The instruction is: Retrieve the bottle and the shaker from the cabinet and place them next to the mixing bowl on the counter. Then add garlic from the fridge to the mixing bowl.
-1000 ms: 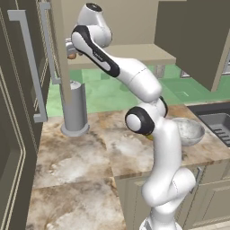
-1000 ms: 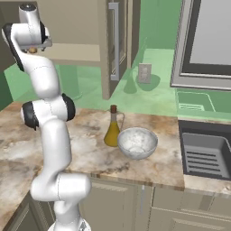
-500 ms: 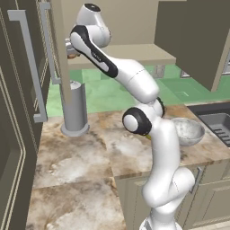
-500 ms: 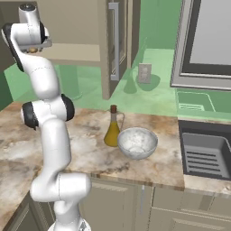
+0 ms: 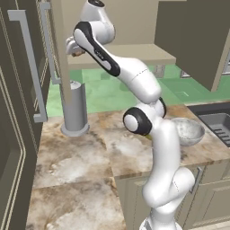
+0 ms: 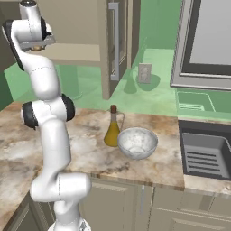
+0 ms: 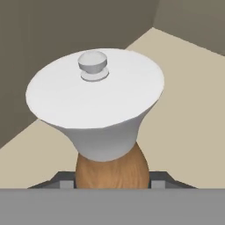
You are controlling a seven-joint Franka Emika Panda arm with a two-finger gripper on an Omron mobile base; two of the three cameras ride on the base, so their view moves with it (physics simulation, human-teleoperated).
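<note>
Jaws were closed on the shaker's orange-brown body, up on the tan shelf of the cabinet. The bottle stood on the bench, just beside the mixing bowl. A grey cylinder stood near the fridge.

From my remote station I see a tall grey cylinder standing upright near the worktop's back-left corner. A dark sink with a ribbed drain insert is sunk into the worktop's right end. On the green wall behind, a pale outlet plate hangs, with a grey-framed window to its right.
</note>
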